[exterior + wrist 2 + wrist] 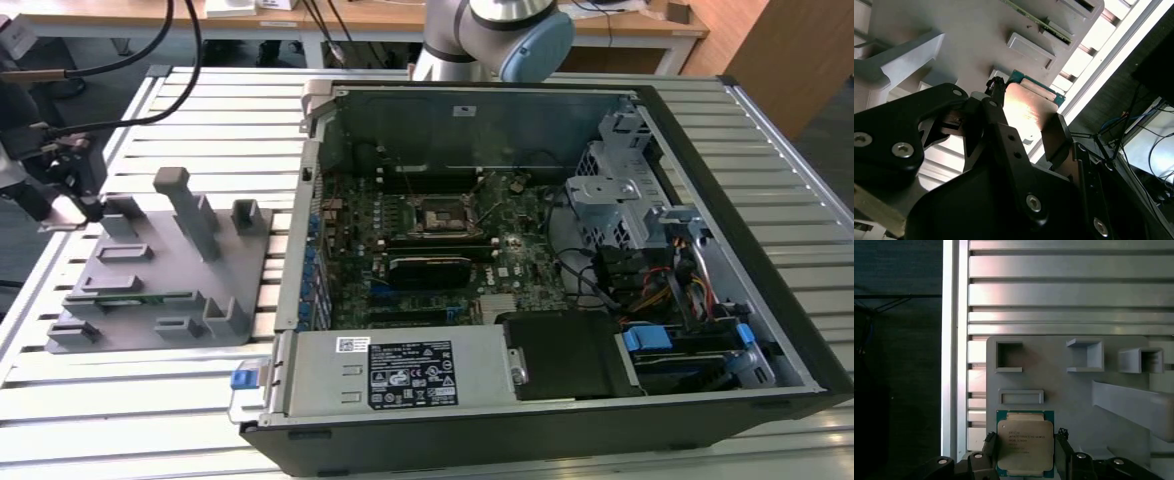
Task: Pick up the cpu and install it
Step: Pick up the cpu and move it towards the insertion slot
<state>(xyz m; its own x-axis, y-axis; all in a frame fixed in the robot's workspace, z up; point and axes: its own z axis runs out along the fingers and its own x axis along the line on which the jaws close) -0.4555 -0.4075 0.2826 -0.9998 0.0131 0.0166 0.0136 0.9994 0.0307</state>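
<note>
Where my two wrist feeds agree, the cpu (1025,444) sits squarely between the jaws of the gripper (1026,437), its silvery lid facing the first wrist camera and a green border showing round it. One black finger (990,449) meets one edge and the other finger (1064,452) meets the opposite edge, so I read the jaws as closed on the cpu. It does not rest on the grey fixture plate (1069,400) but hangs well above it, near that plate's edge. From the exterior view I see the gripper (64,208) beside the plate on the exterior view's left, well apart from the open computer case (534,420). My count: one cpu, two fingers, one plate carrying three square pockets (1009,356) and one low rectangular frame (1021,396) in the first wrist view, and one black socket (441,215) on the motherboard (521,260).
</note>
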